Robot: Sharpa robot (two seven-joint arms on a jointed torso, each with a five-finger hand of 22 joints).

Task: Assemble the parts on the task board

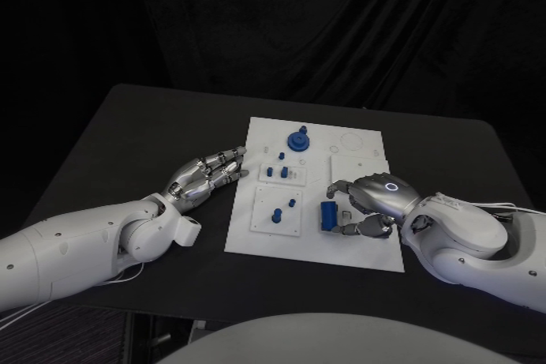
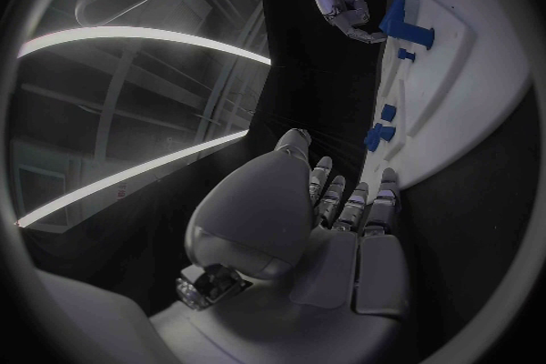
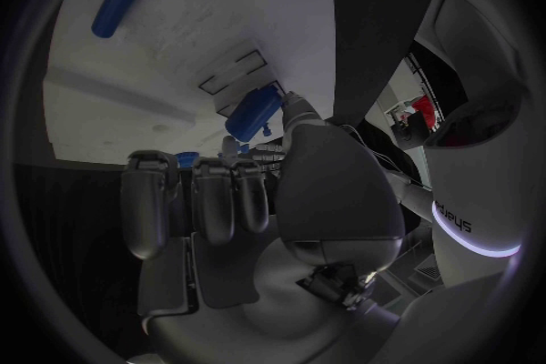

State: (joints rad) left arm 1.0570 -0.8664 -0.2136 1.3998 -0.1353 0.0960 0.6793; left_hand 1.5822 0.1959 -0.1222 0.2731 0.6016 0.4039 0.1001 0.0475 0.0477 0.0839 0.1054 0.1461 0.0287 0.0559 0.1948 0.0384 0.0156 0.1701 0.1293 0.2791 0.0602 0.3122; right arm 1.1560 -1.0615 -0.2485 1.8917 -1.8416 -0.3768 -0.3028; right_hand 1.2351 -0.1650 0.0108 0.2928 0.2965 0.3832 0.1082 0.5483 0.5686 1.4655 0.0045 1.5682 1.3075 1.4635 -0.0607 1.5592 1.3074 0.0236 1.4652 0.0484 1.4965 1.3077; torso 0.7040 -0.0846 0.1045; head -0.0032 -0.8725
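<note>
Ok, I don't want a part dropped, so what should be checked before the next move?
1. Right hand at the blue part, fingers on both sides of it: ok.
2. Firm grip on that part: cannot tell.
3. Left hand at the task board edge, holding nothing: ok.
4. Round blue part at the board's far end, apart from both hands: ok.
5. Slot meant for the part: cannot tell.

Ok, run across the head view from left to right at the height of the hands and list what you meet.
Left hand at the board's left edge → task board → blue peg in the lower-left panel → blue cylinder part → right hand at that part.
</note>
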